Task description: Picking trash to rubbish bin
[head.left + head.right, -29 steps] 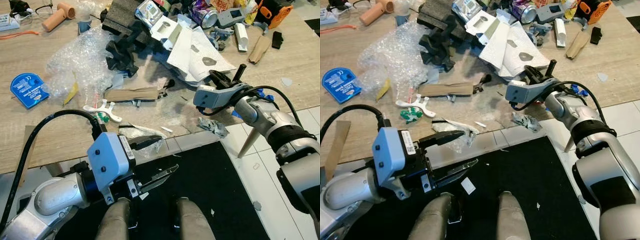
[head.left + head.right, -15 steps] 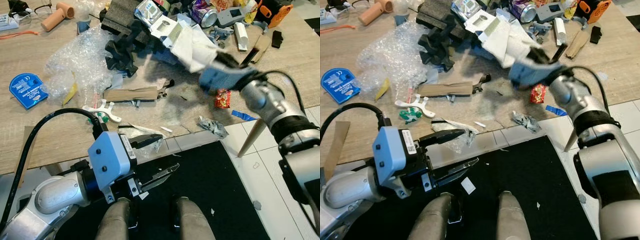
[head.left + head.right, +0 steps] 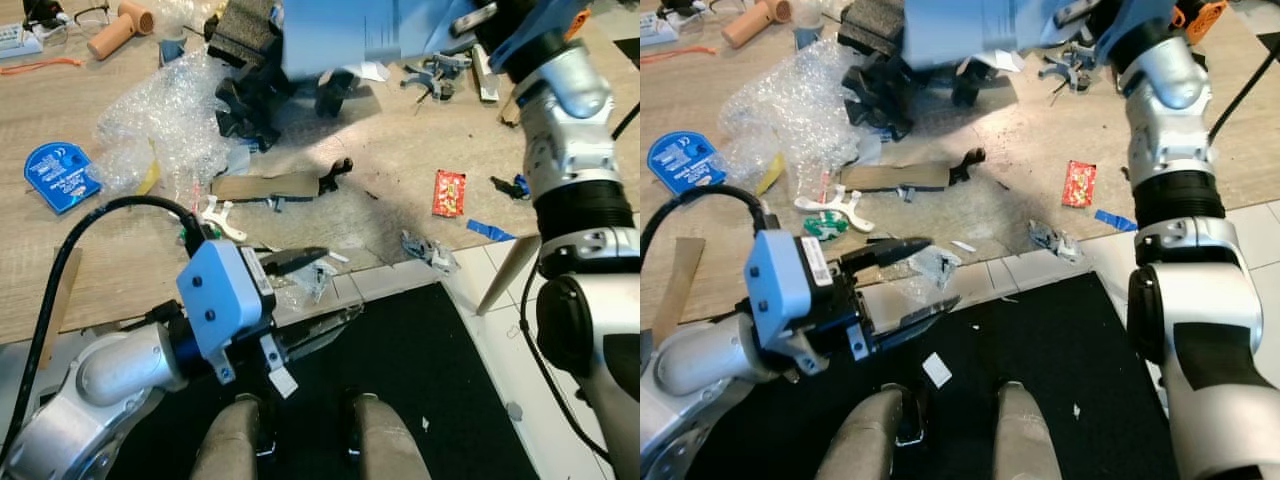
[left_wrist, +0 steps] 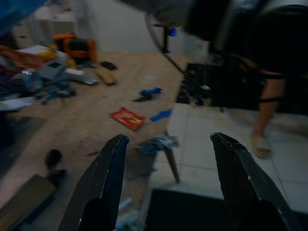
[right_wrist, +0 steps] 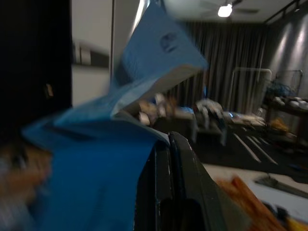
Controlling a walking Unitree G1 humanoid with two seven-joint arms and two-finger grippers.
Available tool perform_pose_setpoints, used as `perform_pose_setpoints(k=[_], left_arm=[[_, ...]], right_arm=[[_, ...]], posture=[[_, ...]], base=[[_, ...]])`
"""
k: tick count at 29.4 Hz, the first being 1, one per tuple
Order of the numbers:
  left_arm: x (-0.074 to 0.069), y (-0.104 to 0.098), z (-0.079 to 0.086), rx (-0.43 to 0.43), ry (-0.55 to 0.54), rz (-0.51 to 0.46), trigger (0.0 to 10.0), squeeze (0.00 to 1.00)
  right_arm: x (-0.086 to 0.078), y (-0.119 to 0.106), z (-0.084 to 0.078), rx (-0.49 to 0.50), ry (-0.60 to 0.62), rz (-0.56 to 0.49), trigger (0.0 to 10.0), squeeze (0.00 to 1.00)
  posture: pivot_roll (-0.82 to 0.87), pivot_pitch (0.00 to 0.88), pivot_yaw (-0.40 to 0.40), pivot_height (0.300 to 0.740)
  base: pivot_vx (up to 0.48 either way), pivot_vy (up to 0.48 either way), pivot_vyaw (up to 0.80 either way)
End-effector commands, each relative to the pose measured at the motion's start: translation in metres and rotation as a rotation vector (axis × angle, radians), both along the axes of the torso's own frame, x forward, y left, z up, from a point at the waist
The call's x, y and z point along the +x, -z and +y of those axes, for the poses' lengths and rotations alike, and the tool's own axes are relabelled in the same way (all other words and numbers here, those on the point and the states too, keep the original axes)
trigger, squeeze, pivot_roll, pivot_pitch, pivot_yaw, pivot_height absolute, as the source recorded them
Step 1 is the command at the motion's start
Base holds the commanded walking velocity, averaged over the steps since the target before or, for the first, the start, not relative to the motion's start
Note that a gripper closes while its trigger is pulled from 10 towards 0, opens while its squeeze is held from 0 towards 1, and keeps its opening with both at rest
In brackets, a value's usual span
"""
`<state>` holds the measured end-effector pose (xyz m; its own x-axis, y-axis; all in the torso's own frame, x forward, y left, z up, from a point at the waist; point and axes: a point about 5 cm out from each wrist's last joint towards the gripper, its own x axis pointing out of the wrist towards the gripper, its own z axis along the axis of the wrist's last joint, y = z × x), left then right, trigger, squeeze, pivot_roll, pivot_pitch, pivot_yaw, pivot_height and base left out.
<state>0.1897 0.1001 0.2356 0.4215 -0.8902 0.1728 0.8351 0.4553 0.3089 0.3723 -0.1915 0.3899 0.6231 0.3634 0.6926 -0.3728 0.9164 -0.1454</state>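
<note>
My right gripper (image 5: 166, 140) is raised high over the far side of the wooden table (image 3: 120, 255), shut on a large blue and white paper sheet (image 3: 350, 35) that hangs blurred across the top of the head views. My left gripper (image 3: 335, 285) hovers open at the table's front edge, its fingers either side of a crumpled clear plastic scrap (image 3: 315, 278) without gripping it. A red snack wrapper (image 3: 449, 192) and a crumpled foil piece (image 3: 425, 248) lie on the table below the right arm.
Bubble wrap (image 3: 165, 120), black foam blocks (image 3: 245, 90), a brown cardboard strip (image 3: 265, 186) and a blue round pack (image 3: 60, 178) litter the table. A black mat (image 3: 420, 380) covers the tiled floor. A person's leg (image 4: 269, 96) stands beyond the table's corner.
The right arm has swung up from the table, lifting the paper sheet with it and uncovering the red wrapper. The left gripper has edged closer to the clear plastic scrap.
</note>
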Motion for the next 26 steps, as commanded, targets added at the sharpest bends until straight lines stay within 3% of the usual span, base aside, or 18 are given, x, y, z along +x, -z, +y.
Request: perform_pose_setpoints(k=[1, 7, 10, 15, 17, 20, 26], left_arm=[[0.001, 0.002, -0.002, -0.015, -0.006, -0.001, 10.0, 0.00], [0.006, -0.001, -0.005, -0.032, -0.035, -0.022, 10.0, 0.00], [0.018, -0.011, -0.009, -0.105, -0.089, -0.076, 10.0, 0.00], [0.024, -0.021, -0.009, -0.152, -0.130, -0.118, 10.0, 0.00], [0.037, -0.042, -0.002, -0.261, -0.213, -0.185, 10.0, 0.00], [0.042, -0.054, 0.009, -0.308, -0.267, -0.232, 10.0, 0.00], [0.049, -0.070, 0.030, -0.271, -0.376, -0.343, 10.0, 0.00]], right_arm=[[-0.007, -0.011, -0.002, 0.059, -0.064, -0.030, 0.0, 0.00], [-0.012, -0.015, -0.002, 0.095, -0.133, -0.032, 0.0, 0.00], [-0.019, -0.013, 0.003, 0.143, -0.276, -0.006, 0.0, 0.00], [-0.024, -0.007, 0.007, 0.155, -0.361, 0.023, 0.0, 0.00], [-0.034, 0.010, 0.015, 0.122, -0.525, 0.079, 0.0, 0.00], [-0.038, 0.021, 0.016, 0.081, -0.571, 0.102, 0.0, 0.00], [-0.038, 0.028, 0.006, 0.098, -0.554, 0.131, 0.0, 0.00]], posture=[[-0.08, 0.195, -0.041, 0.740], [-0.09, 0.189, -0.044, 0.740], [-0.09, 0.173, -0.051, 0.740], [-0.09, 0.169, -0.052, 0.740], [-0.09, 0.156, -0.058, 0.740], [-0.09, 0.153, -0.059, 0.740], [-0.09, 0.139, -0.059, 0.740]], base=[[0.000, 0.000, 0.00], [0.000, 0.000, 0.00], [0.000, 0.000, 0.00], [0.000, 0.000, 0.00], [0.000, 0.000, 0.00], [0.000, 0.000, 0.00], [0.000, 0.000, 0.00]])
